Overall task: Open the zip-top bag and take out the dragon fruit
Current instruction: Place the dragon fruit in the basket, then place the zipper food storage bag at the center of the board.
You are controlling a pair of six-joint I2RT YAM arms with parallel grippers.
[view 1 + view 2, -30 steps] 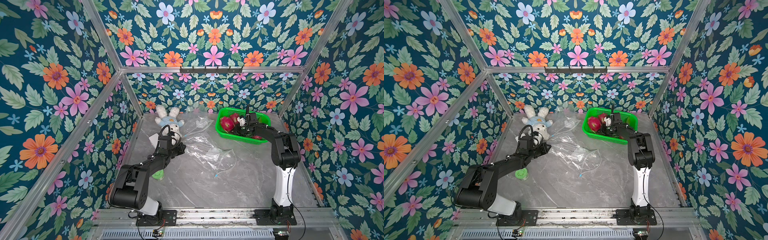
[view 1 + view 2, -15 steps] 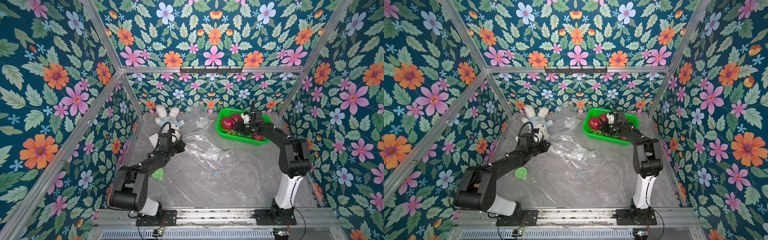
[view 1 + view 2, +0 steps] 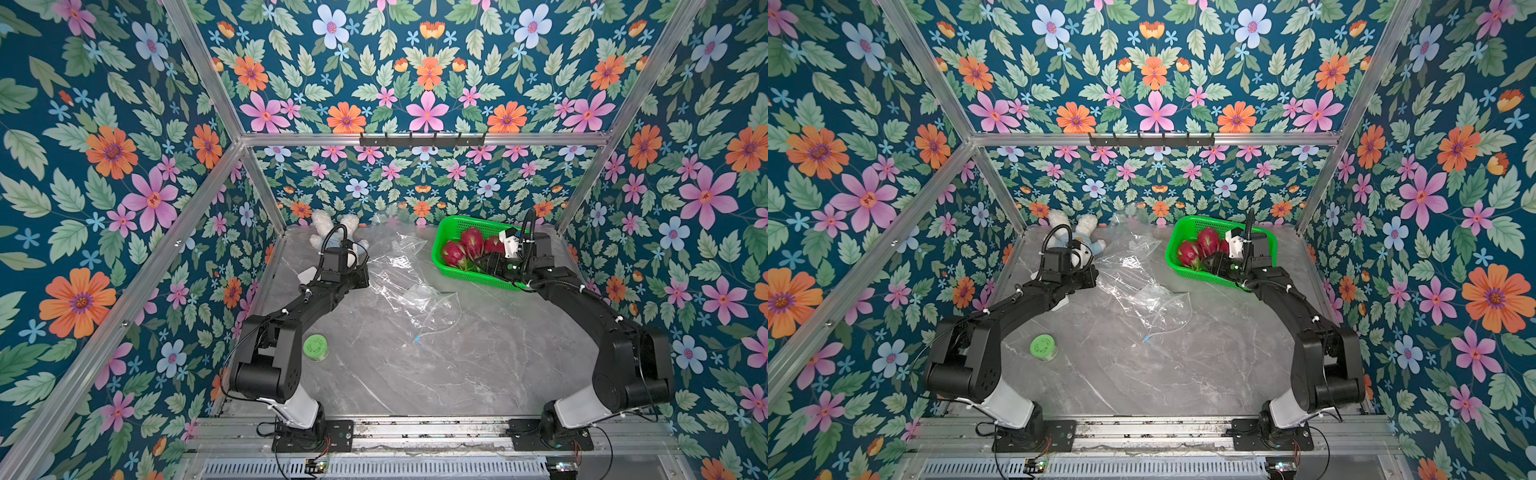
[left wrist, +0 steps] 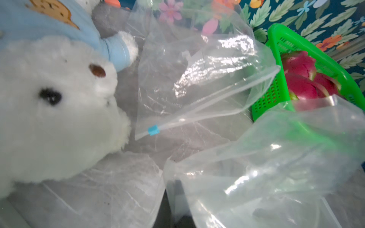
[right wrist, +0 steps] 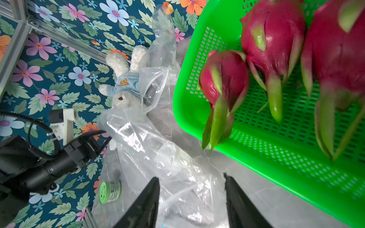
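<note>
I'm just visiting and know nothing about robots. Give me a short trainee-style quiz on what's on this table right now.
1. True or false: the dragon fruits lie in the green basket.
2. The right pincer is: A open and empty; B shut on a fruit; C out of sight.
3. Name the soft toy beside the clear zip-top bag that the left pincer pinches.
Key: 1 true; 2 A; 3 the white plush rabbit in a blue top.
</note>
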